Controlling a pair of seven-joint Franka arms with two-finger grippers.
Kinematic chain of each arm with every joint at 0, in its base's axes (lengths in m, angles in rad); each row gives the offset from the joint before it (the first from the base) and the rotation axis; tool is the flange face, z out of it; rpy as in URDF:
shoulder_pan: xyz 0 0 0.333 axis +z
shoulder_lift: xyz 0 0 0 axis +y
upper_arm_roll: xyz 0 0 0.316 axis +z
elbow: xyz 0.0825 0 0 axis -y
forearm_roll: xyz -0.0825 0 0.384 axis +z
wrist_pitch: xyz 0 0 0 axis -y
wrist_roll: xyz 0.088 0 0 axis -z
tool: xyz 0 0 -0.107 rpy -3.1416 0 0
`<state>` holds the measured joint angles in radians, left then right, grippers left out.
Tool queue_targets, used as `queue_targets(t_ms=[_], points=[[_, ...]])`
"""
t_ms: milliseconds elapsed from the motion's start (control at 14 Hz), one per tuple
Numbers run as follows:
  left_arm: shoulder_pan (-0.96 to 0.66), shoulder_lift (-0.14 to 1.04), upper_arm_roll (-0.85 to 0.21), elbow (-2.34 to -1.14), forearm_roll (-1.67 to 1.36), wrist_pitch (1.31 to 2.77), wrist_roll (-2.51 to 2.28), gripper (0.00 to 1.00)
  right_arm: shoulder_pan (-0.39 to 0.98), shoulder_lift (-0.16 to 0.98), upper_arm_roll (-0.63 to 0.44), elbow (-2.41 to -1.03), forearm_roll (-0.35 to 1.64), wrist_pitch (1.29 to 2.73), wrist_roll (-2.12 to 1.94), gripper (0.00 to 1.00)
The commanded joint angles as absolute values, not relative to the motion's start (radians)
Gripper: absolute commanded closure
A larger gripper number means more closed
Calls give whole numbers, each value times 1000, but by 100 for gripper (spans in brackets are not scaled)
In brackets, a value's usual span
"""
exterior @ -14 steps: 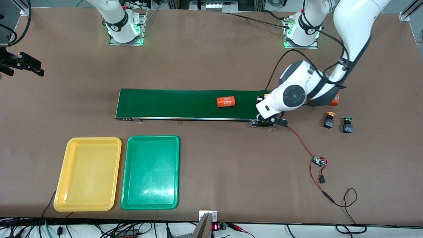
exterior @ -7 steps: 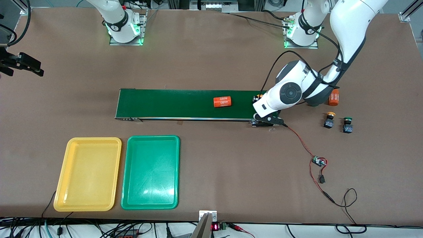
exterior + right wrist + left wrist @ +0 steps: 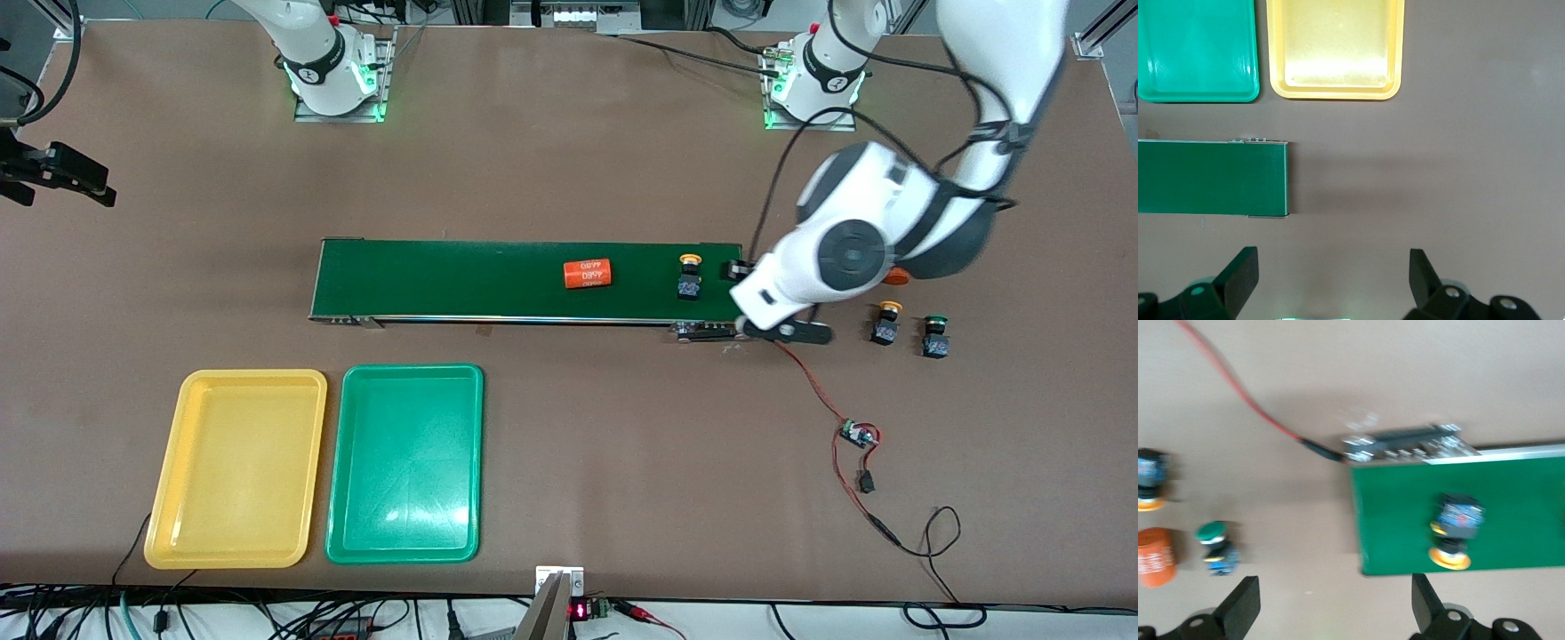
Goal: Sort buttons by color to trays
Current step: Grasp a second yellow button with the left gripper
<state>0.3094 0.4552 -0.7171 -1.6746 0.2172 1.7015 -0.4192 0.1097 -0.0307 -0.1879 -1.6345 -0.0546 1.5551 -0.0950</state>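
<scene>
A yellow-capped button stands on the dark-green belt near its left-arm end. My left gripper is open and empty, over the table just past that belt end. A second yellow button and a green one stand toward the left arm's end. The left wrist view shows a green button beside an orange cylinder. The yellow tray and green tray lie empty, nearer the front camera. My right gripper waits open, high over bare table.
An orange numbered cylinder lies on the belt, and another shows partly under the left arm. A red cable runs from the belt's end to a small circuit board. Cables hang along the table's front edge.
My left gripper opened, left the yellow button on the belt and moved off toward the left arm's end. The cylinder on the belt travelled toward the right arm's end.
</scene>
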Motion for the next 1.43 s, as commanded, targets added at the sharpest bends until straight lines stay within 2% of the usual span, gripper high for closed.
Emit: queue_targets(t_ms=[0,357,786,1071,1357], points=[[435,476,-721,-1660,288,1681,-288,0,107,-34,-187,-1635,-40,1562,-86,0],[569,528,-719,-1686,412,1690,-130,0,107,-34,-187,-1634,-31,1562,-86,0],[693,537,-719,-1960,589,2046,-129,0,107,-34,-187,-1634,-25,1562,-86,0],[744,575,-719,-1999,681,2166,-129,0,109,-35,-186,-1634,-26,1559,-86,0],[787,672,-718,-2000,753,2255,-129,0,110,-35,-186,-1634,-26,1560,-86,0]])
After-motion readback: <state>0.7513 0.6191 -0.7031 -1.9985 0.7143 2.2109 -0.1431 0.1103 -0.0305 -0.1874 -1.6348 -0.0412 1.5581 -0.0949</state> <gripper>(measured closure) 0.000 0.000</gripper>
